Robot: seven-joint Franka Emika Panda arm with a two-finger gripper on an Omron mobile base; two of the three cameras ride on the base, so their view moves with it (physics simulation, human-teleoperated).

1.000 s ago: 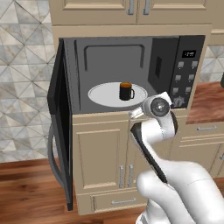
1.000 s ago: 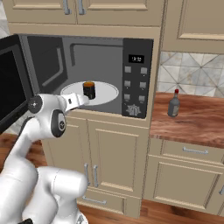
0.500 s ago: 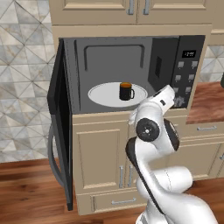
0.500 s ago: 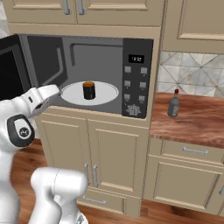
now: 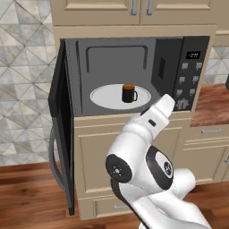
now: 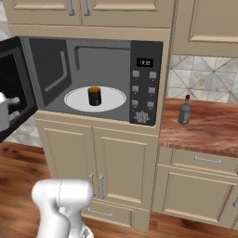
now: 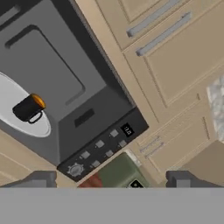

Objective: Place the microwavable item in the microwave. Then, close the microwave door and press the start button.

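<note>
Mug (image 5: 129, 93) sits on the turntable (image 5: 103, 96); placing looks done. Pincer (image 7: 111, 180) spread, empty. Next: swing the door (image 5: 61, 129), at 9 o'clock, shut.

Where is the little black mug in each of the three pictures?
Left base view: the mug stands right of centre on the white turntable, handle pointing right.
Right base view: the mug stands near the turntable's middle, upper left of the picture.
Hand view: the picture is rolled, so the mug looks tipped sideways at the far left, on the turntable.
Shared landmark: the microwave's button panel.
</note>
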